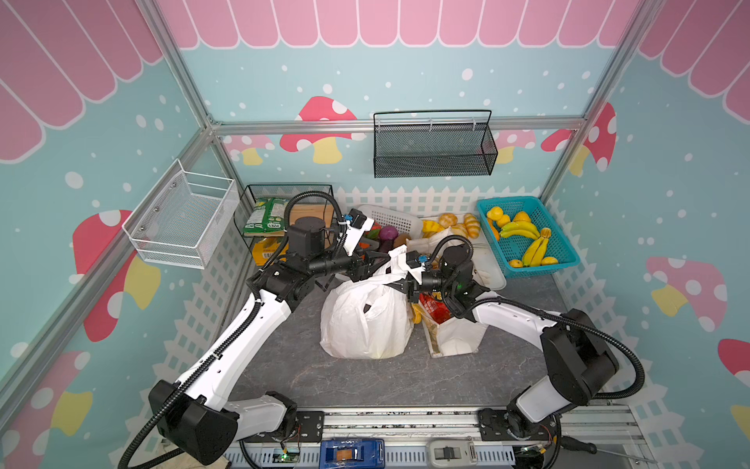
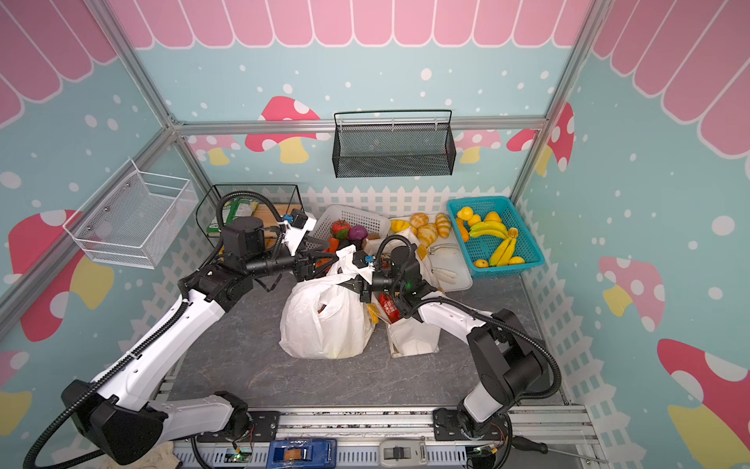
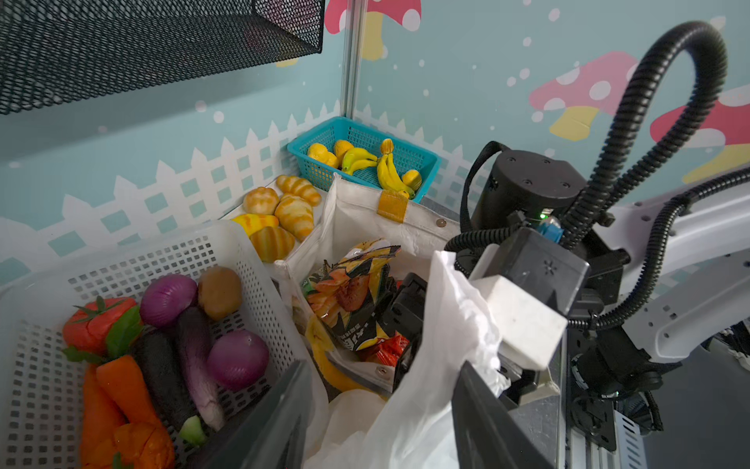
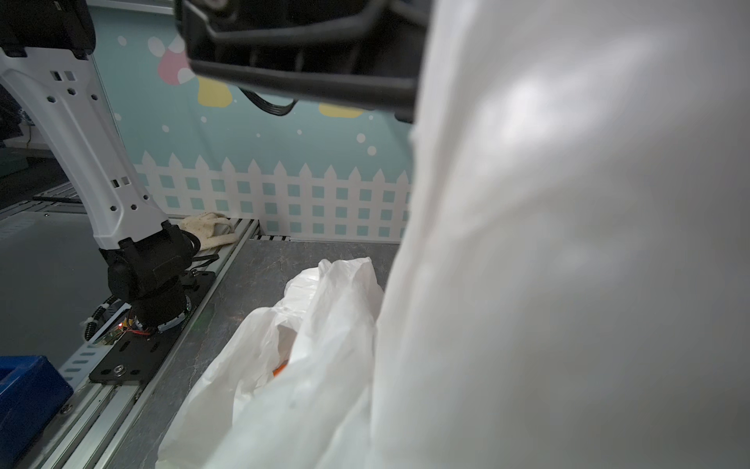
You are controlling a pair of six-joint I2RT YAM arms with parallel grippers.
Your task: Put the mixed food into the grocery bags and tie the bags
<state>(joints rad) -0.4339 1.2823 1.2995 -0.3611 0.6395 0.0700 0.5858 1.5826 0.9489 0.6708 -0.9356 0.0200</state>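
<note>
The white plastic grocery bag (image 1: 365,320) (image 2: 324,320) stands bulging mid-table, its handles drawn up. My left gripper (image 1: 375,260) (image 3: 383,373) is open at the bag's top, and one loose handle (image 3: 446,325) rises between its spread fingers (image 3: 280,414). My right gripper (image 1: 401,284) (image 2: 362,289) is shut on the other handle; white plastic (image 4: 568,243) hides its jaws in the right wrist view. Next to the bag, the cream canvas tote (image 1: 454,337) (image 3: 357,211) holds the red crisp packet (image 1: 434,306) (image 3: 389,347) and the yellow-and-dark snack packet (image 3: 353,292). Something orange (image 4: 280,369) shows inside the plastic bag.
Behind the bags are a white basket (image 1: 389,221) (image 3: 40,365) of toy vegetables, bread rolls (image 1: 454,225) on a white tray and a teal basket (image 1: 527,235) of bananas and yellow fruit. A black wire basket (image 1: 284,191) at back left holds green packets. Wire baskets hang on the walls.
</note>
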